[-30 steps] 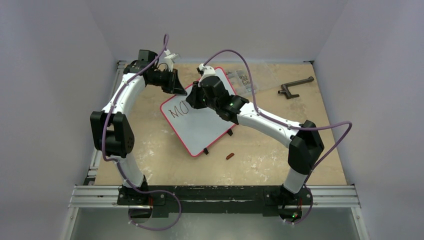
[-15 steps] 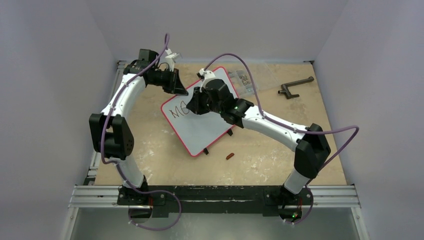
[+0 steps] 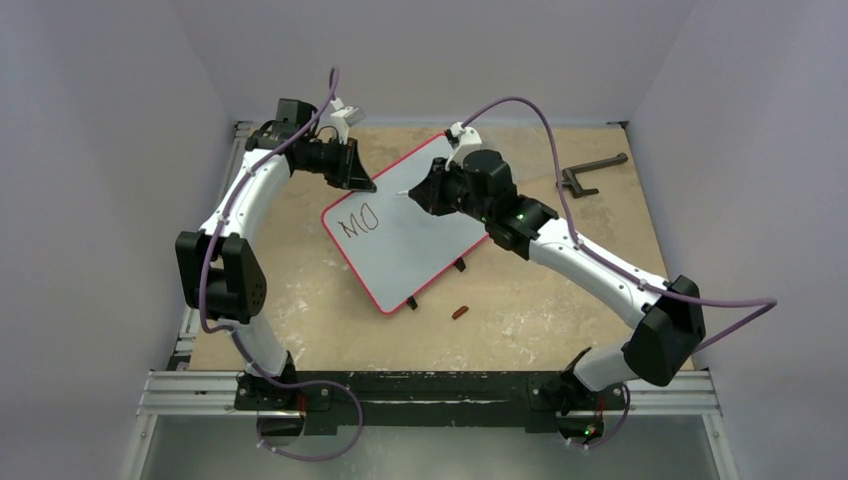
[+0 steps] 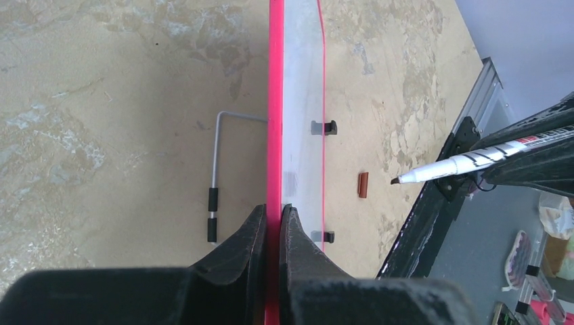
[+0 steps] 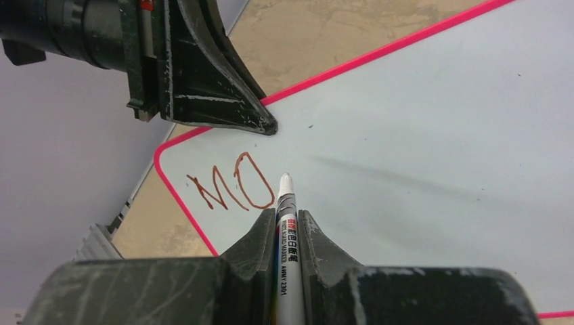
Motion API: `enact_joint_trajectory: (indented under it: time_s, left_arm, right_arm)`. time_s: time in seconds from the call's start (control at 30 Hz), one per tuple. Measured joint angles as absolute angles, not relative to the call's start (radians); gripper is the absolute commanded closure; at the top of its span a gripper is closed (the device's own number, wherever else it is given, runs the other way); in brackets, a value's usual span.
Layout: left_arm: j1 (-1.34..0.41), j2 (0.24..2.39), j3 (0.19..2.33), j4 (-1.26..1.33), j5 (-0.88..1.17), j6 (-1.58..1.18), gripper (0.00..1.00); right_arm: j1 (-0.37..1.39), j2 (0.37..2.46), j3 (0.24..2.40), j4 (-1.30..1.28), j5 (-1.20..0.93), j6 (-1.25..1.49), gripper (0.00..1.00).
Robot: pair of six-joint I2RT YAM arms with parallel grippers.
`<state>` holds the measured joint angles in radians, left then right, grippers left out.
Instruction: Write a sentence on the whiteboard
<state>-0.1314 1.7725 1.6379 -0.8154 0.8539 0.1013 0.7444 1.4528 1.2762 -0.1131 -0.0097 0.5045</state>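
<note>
Red-rimmed whiteboard (image 3: 420,240) | left pincer (image 4: 273,208) clamps edge | right pincer (image 5: 287,213) holds marker (image 5: 287,196) clear

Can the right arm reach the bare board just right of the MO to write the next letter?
Probably yes. The right claw holds the marker with its tip aimed near the MO, open whiteboard lies alongside, and the left claw only pinches the rim.

Two capital letters (image 5: 230,184), "MO", are written in reddish-brown strokes near the left corner of the whiteboard (image 5: 420,135). On the white barrel of the marker (image 5: 287,230) a small red label block and a line of black print are seen. Only the digits "1301" can be made out, and those uncertainly.
</note>
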Motion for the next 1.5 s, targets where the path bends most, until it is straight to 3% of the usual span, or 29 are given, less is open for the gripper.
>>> enact_joint_trajectory:
  time_s: [0.93,1.5]
  left_arm:
    - [-0.134,1.735,1.606,-0.81,0.831,0.101,1.0]
    - [-0.143,1.707,1.591,-0.809,0.815,0.101,1.0]
  right_arm:
    - [0.742,1.472,1.242,-0.046,-0.074,0.467,1.0]
    - [0.755,1.585,1.279,-0.009,-0.128,0.473,1.0]
